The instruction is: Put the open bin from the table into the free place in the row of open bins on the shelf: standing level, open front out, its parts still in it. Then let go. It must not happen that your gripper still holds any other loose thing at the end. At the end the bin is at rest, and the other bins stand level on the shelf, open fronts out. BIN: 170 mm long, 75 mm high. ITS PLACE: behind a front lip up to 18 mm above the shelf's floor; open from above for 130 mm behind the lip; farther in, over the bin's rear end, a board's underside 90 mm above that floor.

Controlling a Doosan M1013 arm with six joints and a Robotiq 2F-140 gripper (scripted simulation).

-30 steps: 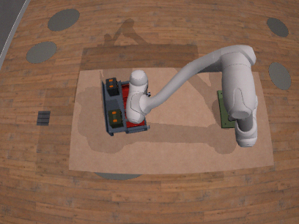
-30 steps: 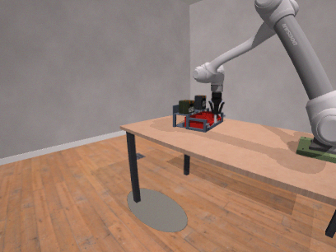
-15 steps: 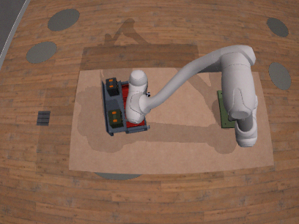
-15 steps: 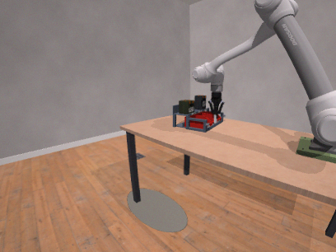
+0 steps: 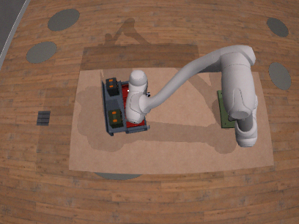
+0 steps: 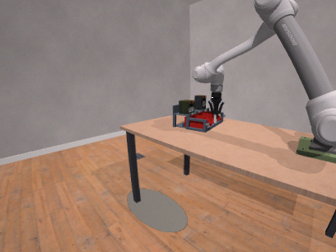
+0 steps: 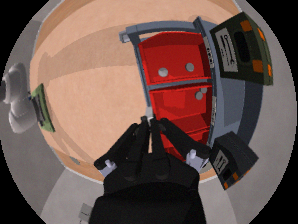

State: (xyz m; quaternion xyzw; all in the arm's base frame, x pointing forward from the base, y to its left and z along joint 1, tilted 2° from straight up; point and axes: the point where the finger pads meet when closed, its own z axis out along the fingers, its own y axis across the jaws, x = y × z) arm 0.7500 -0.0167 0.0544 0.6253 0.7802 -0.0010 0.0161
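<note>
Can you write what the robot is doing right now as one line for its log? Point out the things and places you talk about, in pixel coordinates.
gripper (image 6: 215, 117) (image 7: 150, 112): shut, fingertips together | position: at shelf front (image 6: 196, 128) (image 7: 142, 75) | red bins (image 6: 198, 121) (image 7: 175, 57): in shelf row

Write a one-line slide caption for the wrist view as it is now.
Jaws closed at the front edge of a grey shelf holding red bins, two dark boxes on its upper board.
</note>
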